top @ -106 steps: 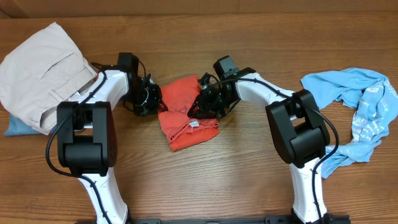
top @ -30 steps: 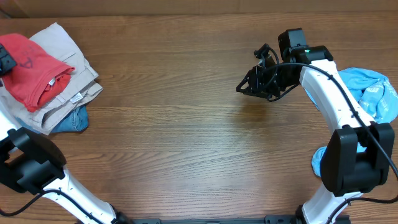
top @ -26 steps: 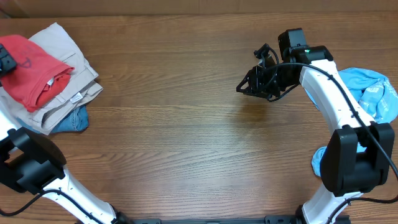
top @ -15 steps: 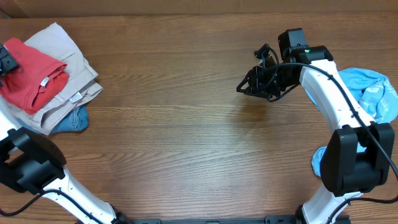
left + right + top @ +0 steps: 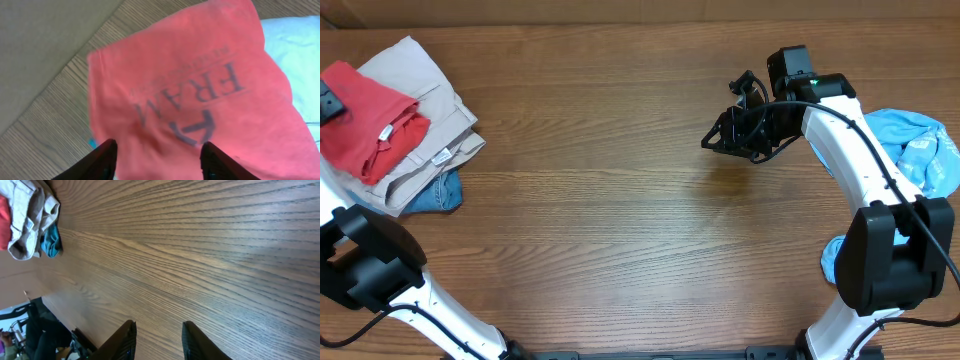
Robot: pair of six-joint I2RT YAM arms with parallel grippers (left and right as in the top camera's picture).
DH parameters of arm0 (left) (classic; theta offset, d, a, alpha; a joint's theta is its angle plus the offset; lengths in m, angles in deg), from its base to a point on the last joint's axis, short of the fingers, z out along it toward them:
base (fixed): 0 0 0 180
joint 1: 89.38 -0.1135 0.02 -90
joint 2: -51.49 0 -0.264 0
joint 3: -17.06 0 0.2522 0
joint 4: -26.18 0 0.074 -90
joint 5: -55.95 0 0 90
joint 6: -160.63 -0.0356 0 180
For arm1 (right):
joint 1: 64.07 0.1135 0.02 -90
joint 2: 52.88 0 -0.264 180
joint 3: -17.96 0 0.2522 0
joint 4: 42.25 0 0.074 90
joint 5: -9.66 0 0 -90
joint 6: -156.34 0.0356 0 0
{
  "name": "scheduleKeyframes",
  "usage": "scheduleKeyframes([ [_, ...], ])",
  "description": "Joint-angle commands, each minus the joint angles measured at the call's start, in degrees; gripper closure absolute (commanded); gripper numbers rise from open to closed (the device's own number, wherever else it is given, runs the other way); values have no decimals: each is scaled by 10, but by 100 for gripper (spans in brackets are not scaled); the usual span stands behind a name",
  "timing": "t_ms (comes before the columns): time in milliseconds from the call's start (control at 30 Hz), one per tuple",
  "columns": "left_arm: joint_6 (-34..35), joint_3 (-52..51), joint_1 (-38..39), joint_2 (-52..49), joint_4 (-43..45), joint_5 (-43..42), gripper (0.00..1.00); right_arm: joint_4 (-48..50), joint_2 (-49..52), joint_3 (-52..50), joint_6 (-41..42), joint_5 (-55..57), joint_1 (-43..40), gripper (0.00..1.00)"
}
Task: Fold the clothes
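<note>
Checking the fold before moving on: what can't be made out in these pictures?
Red T-shirt lettering: left wrist view, blurred.
Sky-blue shirt: overhead, cut by the right edge, partly behind the right arm.
Blue garment: overhead, mostly under the beige trousers.

Cut off at the upper left edge of the overhead view: the red T-shirt point(image 5: 365, 125) and most of the left gripper point(image 5: 328, 102) (a dark scrap only). Legible in the lettering point(image 5: 200, 100) from the left wrist: just "FRAM", with the larger row beneath blurred past reading. Hidden under the beige trousers point(image 5: 415, 75) save one blue corner: the jeans point(image 5: 438, 193). Clipped by the right edge and partly behind the right arm point(image 5: 860, 150): the light blue shirt point(image 5: 920, 150). Too dark and small overhead for any reading of the jaws of the right gripper point(image 5: 708, 142).
</note>
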Motion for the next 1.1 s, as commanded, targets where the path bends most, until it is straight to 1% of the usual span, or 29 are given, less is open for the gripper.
scheduleKeyframes([
  [0, 37, 26, -7, 18, 0, 8, 38, 2, -8, 2, -4, 9, -2, 66],
  [100, 41, 36, -13, 32, -1, -2, 38, 3, -8, 2, -4, 9, -2, 66],
  [167, 41, 36, -15, 35, -7, -15, 43, 4, -8, 2, -4, 11, -2, 66],
  [200, 40, 36, -15, 35, -12, -23, 48, 4, -8, 2, -4, 11, -2, 66],
  [233, 41, 36, -15, 35, -19, -41, 59, 5, -8, 2, -4, 11, -2, 66],
  [267, 40, 36, -15, 35, -25, -65, 65, 4, -8, 2, -4, 11, -2, 66],
  [300, 40, 36, -14, 35, -30, -104, 69, 4, -8, 2, -4, 11, -2, 66],
  [333, 40, 36, -13, 35, -33, -137, 69, 4, -8, 2, -4, 11, -2, 66],
  [367, 37, 36, -10, 36, -36, -195, 69, 4, -8, 2, -4, 11, -2, 66],
  [433, 20, 36, 3, 37, -37, -267, 64, 5, -8, 2, -5, 12, -2, 66],
  [467, 12, 36, 15, 40, -38, -280, 62, 6, -8, 2, -4, 20, -2, 66],
  [567, -12, 36, 61, 52, -48, -277, 60, 11, -8, 2, -4, 72, -3, 66],
  [600, -17, 36, 81, 58, -52, -273, 60, 12, -8, 2, -4, 97, -3, 62],
  [667, -25, 36, 122, 68, -63, -273, 58, 13, -8, 6, -4, 154, -3, 61],
  [700, -32, 36, 154, 73, -71, -273, 55, 12, -8, 12, -5, 197, -3, 59],
  [767, -36, 36, 196, 77, -86, -269, 51, 9, -8, 24, -5, 236, -3, 52],
  [800, -40, 36, 218, 78, -95, -265, 48, 8, -8, 30, -5, 247, -3, 46],
  [900, -40, 35, 279, 78, -126, -232, 32, 9, -8, 57, -7, 253, -3, 16],
  [933, -39, 35, 300, 78, -138, -217, 18, 11, -8, 66, -6, 252, -3, 0],
  [967, -39, 35, 317, 78, -147, -205, 0, 11, -8, 75, -6, 253, -3, 0],
  [1067, -38, 35, 367, 78, -182, -161, 0, 6, -8, 94, -7, 253, -3, 0],
])
